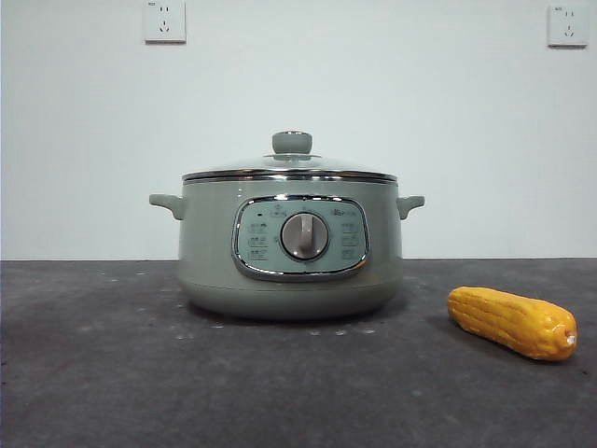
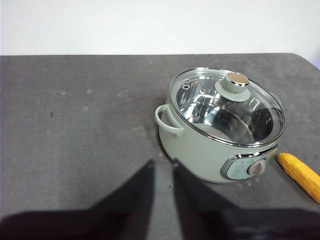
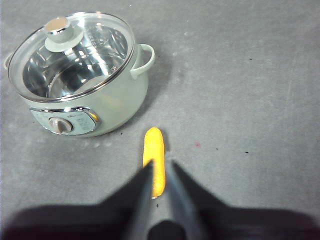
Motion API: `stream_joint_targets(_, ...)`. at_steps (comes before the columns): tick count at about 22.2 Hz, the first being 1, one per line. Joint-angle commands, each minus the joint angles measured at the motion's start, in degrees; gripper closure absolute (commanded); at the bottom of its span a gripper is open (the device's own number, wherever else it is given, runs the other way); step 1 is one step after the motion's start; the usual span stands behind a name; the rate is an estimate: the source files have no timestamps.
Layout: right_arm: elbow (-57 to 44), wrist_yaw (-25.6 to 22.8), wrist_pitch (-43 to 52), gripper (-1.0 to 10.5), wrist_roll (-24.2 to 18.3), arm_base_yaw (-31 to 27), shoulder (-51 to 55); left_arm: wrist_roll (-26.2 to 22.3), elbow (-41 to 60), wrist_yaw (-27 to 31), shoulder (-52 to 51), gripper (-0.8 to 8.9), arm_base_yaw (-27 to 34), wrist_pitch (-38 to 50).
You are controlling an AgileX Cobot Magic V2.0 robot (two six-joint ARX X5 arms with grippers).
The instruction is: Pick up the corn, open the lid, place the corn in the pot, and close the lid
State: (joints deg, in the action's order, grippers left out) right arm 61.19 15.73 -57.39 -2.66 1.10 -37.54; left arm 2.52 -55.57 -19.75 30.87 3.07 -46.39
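Note:
The sage-green pot [image 1: 210, 252] stands at the table's middle with its dial facing the front. The glass lid [image 1: 292, 166] with its green knob sits closed on it. The corn [image 1: 511, 322] lies on the table to the pot's right, apart from it. No gripper shows in the front view. In the right wrist view my right gripper [image 3: 159, 167] hangs above the corn [image 3: 153, 150], jaws close together and empty, the pot [image 3: 120, 107] and lid [image 3: 75, 55] beyond. My left gripper [image 2: 162, 165] is shut and empty, short of the pot [image 2: 195, 150], lid [image 2: 225, 107] and corn [image 2: 300, 175].
The dark grey table [image 1: 112, 373] runs back to a white wall with two sockets [image 1: 164, 21] [image 1: 567, 25]. The pot's side handles [image 1: 166, 203] [image 1: 410, 203] stick out left and right.

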Motion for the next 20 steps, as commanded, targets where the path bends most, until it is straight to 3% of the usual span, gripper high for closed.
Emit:
stream_joint_targets(1, 0.2, 2.1, 0.3, 5.3, -0.4, 0.0, 0.1, -0.8, -0.6, -0.2, 0.2, 2.72, -0.3, 0.1)
stream_joint_targets(2, 0.2, 2.9, 0.3, 4.4, -0.4, 0.0, -0.1, -0.9, -0.7, -0.2, 0.3, 2.43, -0.6, 0.1)
stream_joint_targets(9, 0.3, 4.5, 1.1, 4.4, 0.1, 0.1, -4.9, -0.9, -0.8, -0.2, 1.2, 2.45, -1.2, -0.3)
stream_joint_targets(16, 0.3, 4.6, 5.0, 4.4, -0.6, 6.0, -25.3, -0.9, -0.8, -0.2, 1.9, 2.45, -1.2, -0.3)
stream_joint_targets(20, 0.3, -0.6, 6.9, 4.4, -1.6, 10.6, -38.8, -0.9, -0.8, -0.2, 1.9, 2.45, -1.2, -0.3)
